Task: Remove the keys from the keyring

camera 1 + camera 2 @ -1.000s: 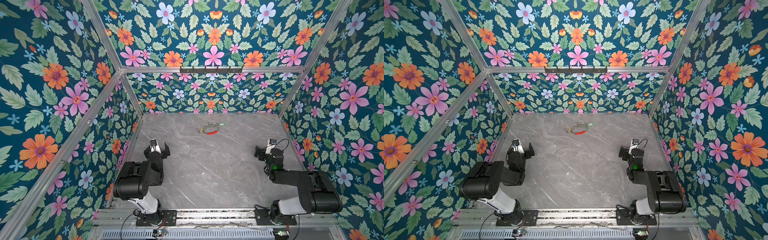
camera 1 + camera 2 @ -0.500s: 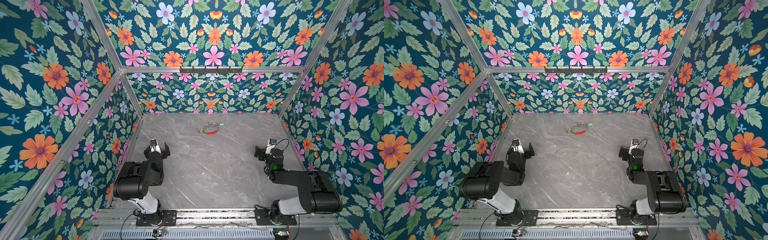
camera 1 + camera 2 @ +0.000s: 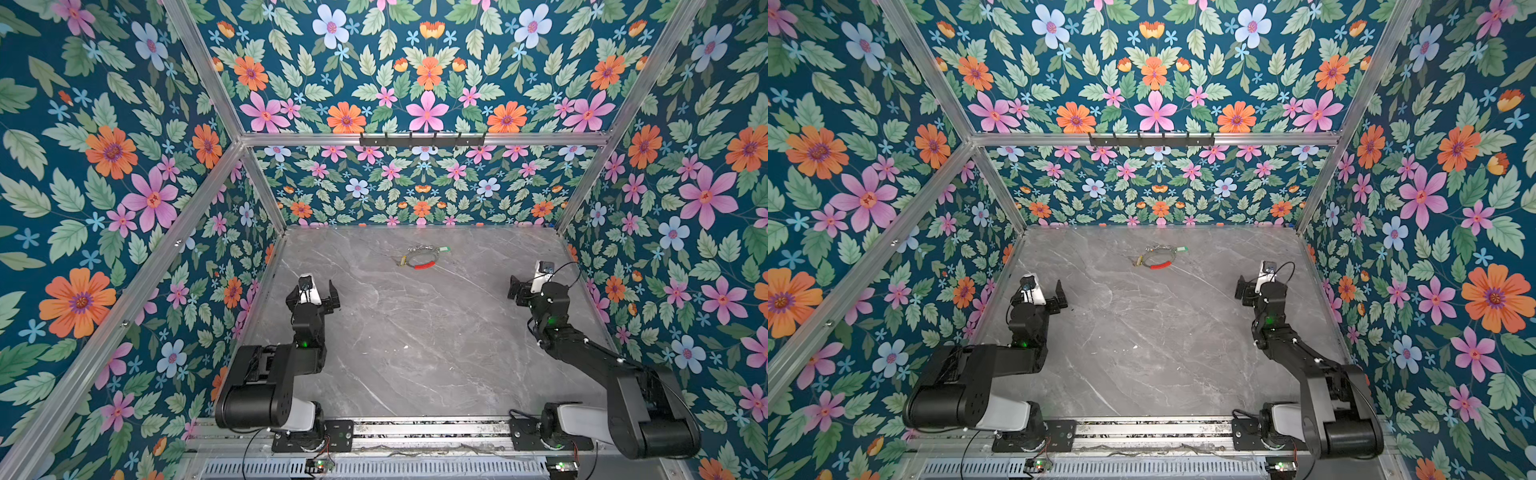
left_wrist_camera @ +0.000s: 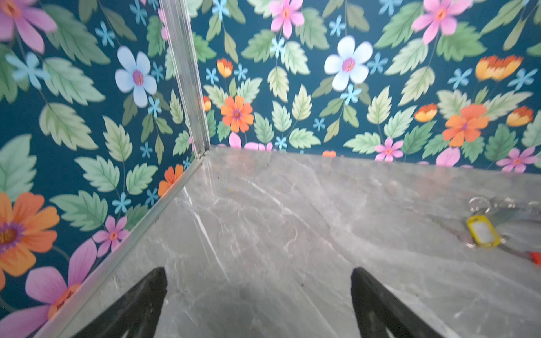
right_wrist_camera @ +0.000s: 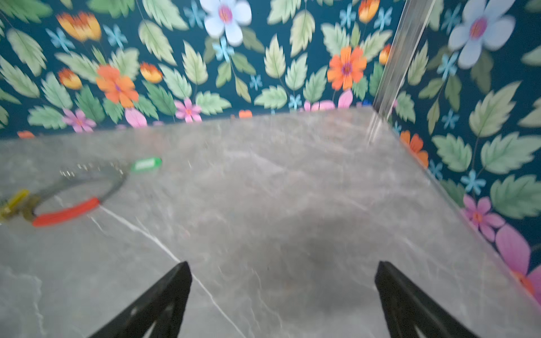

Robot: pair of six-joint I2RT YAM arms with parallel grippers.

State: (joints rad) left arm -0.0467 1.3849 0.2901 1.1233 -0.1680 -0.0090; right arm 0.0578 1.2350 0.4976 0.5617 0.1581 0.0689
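No step begun: left pincer (image 4: 258,270) and right pincer (image 5: 282,264) hung spread, empty; next, I judged, reach the red-sleeved grey wire keyring (image 3: 424,266).

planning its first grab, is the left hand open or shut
Open: in the left wrist view the left hand has its fingers spread wide, nothing between them.

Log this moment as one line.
left gripper open, empty | right gripper open, empty | keyring on table, untouched | keys not yet removed
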